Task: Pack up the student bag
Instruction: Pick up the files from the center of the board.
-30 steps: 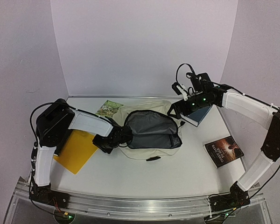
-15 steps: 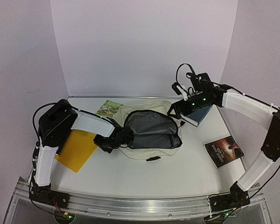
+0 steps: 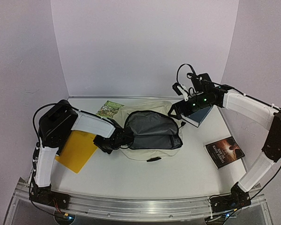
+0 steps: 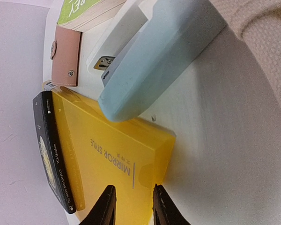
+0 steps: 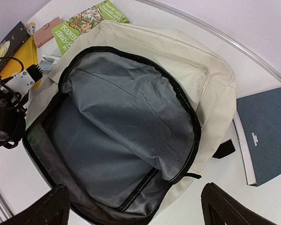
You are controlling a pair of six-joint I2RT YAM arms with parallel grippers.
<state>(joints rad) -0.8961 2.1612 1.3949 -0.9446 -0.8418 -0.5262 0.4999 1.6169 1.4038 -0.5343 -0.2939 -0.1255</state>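
The student bag lies in the middle of the table, cream fabric outside, its black zip undone and the grey lining spread wide. At the bag's left rim my left gripper is low over the table. In the left wrist view this gripper is open by a narrow gap. Nothing is between its fingers, and a yellow folder's corner lies behind them. Hovering over the bag's right side, my right gripper has its jaws wide open and empty above the lining.
A blue book lies under the right arm beside the bag. A dark book is at the right. At the left are the yellow folder, a light blue stapler, a pink wallet, a green book and a black book.
The left arm has shifted very slightly at the bag's left rim. The right arm and the bag have not moved.
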